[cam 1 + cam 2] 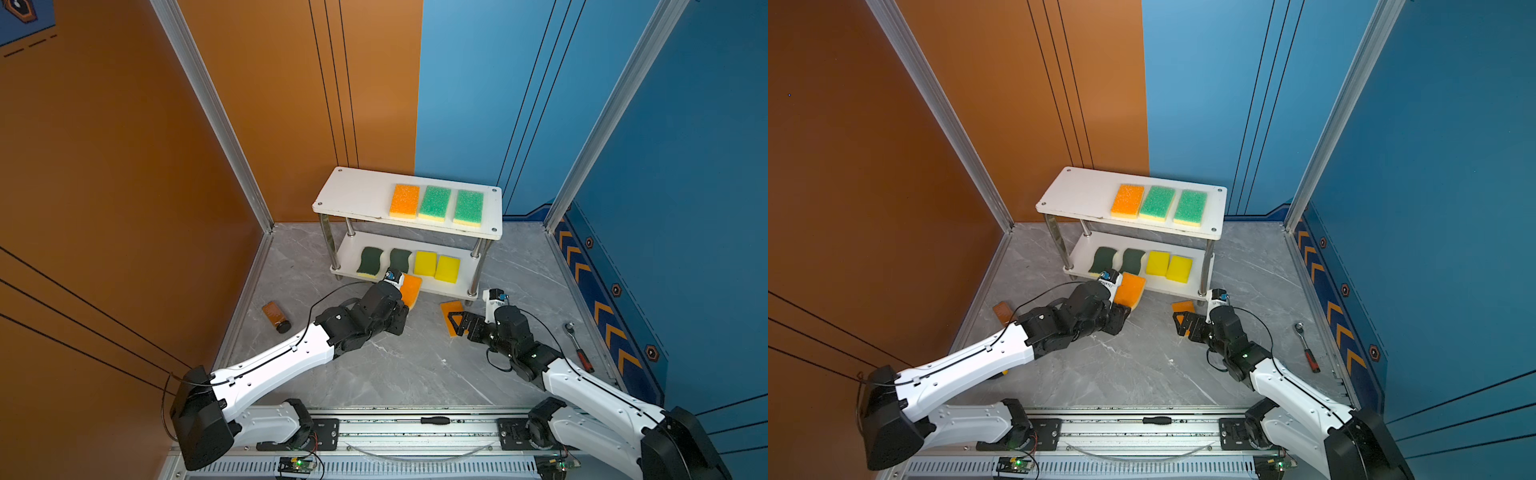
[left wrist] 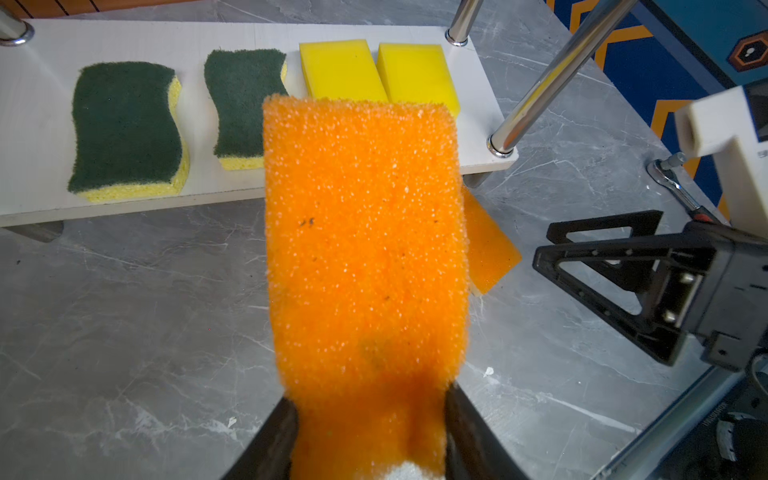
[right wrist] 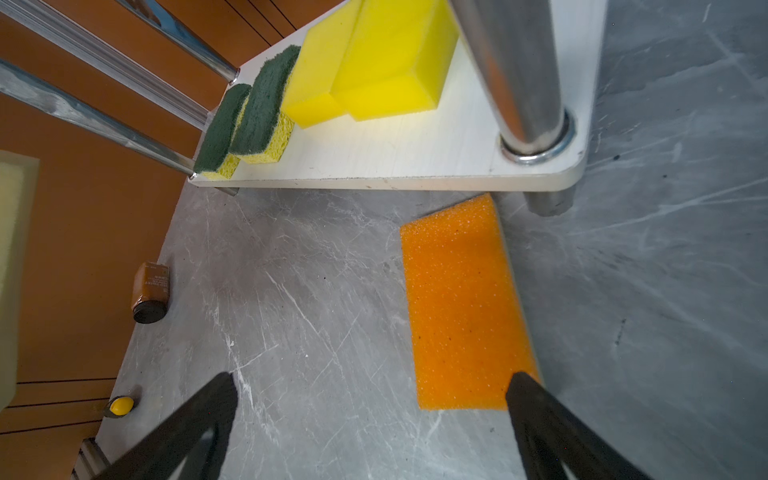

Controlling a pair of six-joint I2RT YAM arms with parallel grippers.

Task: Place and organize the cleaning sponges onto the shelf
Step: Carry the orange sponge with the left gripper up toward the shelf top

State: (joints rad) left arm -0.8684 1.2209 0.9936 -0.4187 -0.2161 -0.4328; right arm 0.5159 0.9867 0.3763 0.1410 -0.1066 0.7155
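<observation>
The two-tier shelf (image 1: 357, 195) of white boards on shiny metal posts serves as the reference.

The left gripper (image 2: 370, 415) is positioned in front of the shelf's lower board. Its black fingers (image 2: 459, 409) are clamped on the near end of a rectangular orange-topped foam sponge (image 2: 365, 232), one on each long side. The sponge projects forward from the fingertips, and its far end overlaps the lower board's front edge.

The right gripper (image 3: 372, 384) is positioned in front of the shelf's right front post, with its fingers spread wide apart. A second orange-topped foam sponge (image 3: 461, 299) lies flat on the grey floor just in front of that post. One fingertip overlaps its near corner; it is above the sponge, not touching it.

On the shelf's upper board, from left to right:
- one orange-topped sponge (image 1: 404, 200)
- two light-green-topped sponges (image 1: 434, 203)

On the shelf's lower board, from left to right:
- two dark-green wavy-edged sponges (image 1: 370, 261)
- two plain yellow foam sponges (image 1: 424, 262)
</observation>
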